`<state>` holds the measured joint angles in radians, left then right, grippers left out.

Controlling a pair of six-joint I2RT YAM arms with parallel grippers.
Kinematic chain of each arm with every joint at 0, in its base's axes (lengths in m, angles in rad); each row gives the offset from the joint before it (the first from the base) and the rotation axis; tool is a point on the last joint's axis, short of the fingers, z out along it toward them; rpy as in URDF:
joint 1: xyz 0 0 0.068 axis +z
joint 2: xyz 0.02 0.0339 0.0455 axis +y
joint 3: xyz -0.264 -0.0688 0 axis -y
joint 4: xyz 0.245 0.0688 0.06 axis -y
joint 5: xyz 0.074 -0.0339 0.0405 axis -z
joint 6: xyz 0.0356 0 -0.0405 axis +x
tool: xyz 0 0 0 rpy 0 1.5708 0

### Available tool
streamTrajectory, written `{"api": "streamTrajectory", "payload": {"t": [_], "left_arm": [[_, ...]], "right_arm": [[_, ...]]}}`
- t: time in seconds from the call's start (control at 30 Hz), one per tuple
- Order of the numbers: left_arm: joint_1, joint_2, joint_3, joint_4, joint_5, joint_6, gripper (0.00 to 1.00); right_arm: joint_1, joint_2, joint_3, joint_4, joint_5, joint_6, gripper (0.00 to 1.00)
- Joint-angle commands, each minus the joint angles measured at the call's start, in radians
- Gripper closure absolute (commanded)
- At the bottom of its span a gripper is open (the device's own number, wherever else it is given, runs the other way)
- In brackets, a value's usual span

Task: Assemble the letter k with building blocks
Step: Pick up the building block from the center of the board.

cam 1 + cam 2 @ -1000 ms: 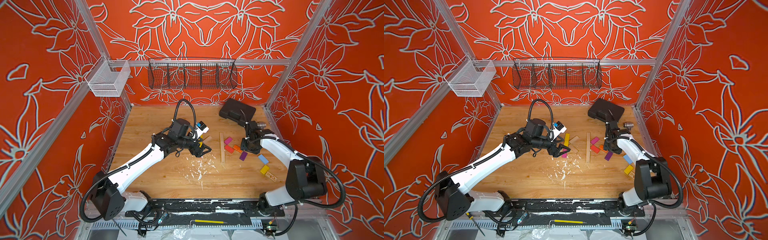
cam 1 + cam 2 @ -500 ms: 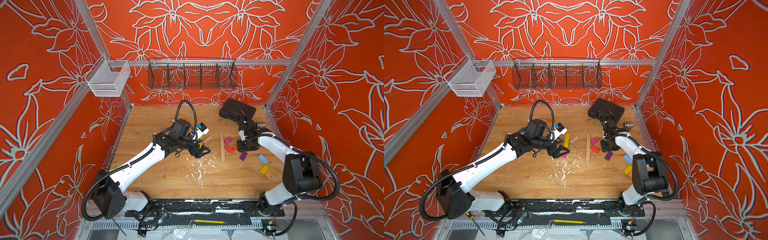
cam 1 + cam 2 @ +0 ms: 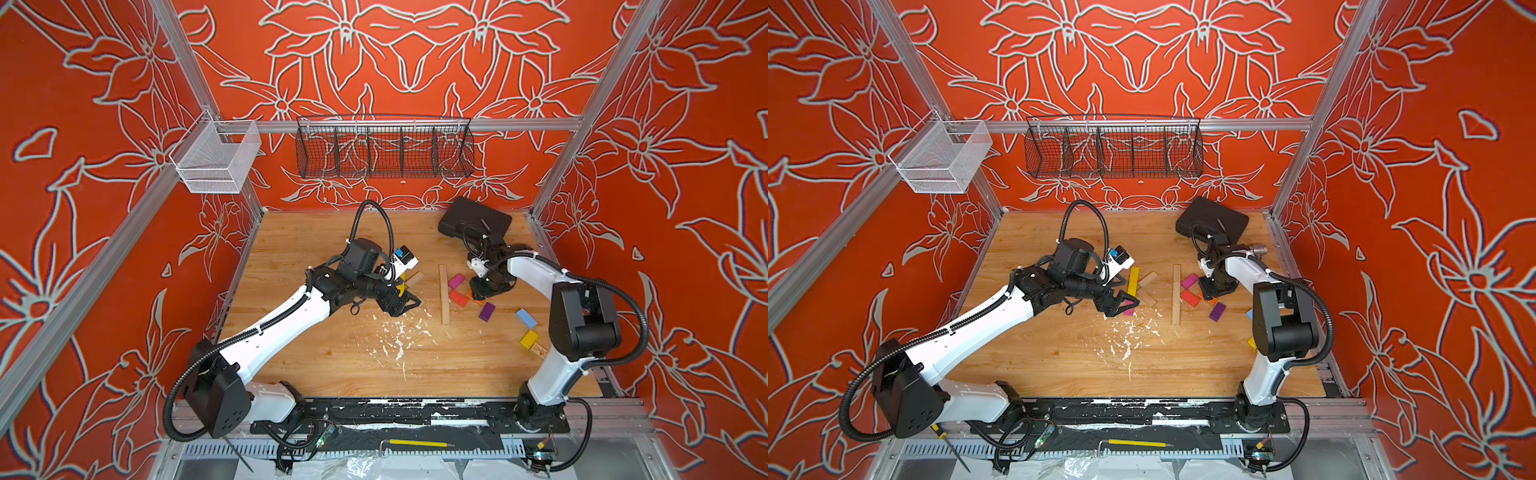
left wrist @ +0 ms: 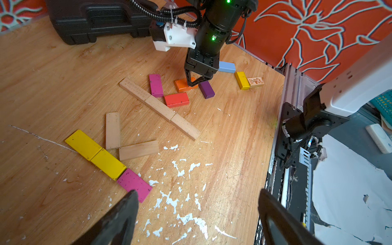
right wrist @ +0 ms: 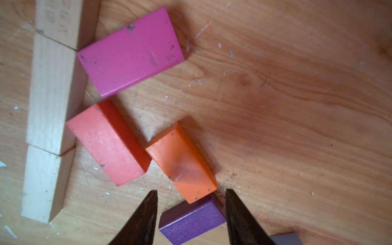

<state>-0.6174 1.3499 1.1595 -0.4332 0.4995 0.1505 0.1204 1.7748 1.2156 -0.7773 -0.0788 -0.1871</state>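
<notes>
The right tool (image 5: 191,192), part-open and empty, straddles one end of the orange block (image 5: 180,161) toward the right edge of the surface (image 3: 332,365), so closing may also pinch the purple block (image 5: 191,220) beside it; the left tool (image 4: 197,192) hangs released.

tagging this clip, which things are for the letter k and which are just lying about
Job: plain wood blocks, yellow blocks, magenta blocks, red block, orange block, purple block, light blue block, printed block.
Lying about: black plastic case, silver fitting, wire basket, mesh bin.
</notes>
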Motion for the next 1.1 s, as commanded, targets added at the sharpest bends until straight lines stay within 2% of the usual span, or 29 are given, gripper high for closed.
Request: {"api": "streamTrajectory", "payload": {"t": [0.0, 0.7, 1.07], "left_arm": [[-0.005, 0.012, 0.016, -0.02, -0.007, 0.026, 0.14], [-0.003, 0.041, 0.022, -0.029, -0.018, 0.035, 0.13], [-0.002, 0.042, 0.022, -0.042, -0.049, 0.055, 0.12]], "right_arm": [[-0.01, 0.035, 0.032, -0.039, -0.024, -0.046, 0.48], [-0.042, 0.122, 0.048, -0.003, -0.036, -0.032, 0.55], [-0.048, 0.116, 0.043, 0.049, -0.018, 0.082, 0.71]]}}
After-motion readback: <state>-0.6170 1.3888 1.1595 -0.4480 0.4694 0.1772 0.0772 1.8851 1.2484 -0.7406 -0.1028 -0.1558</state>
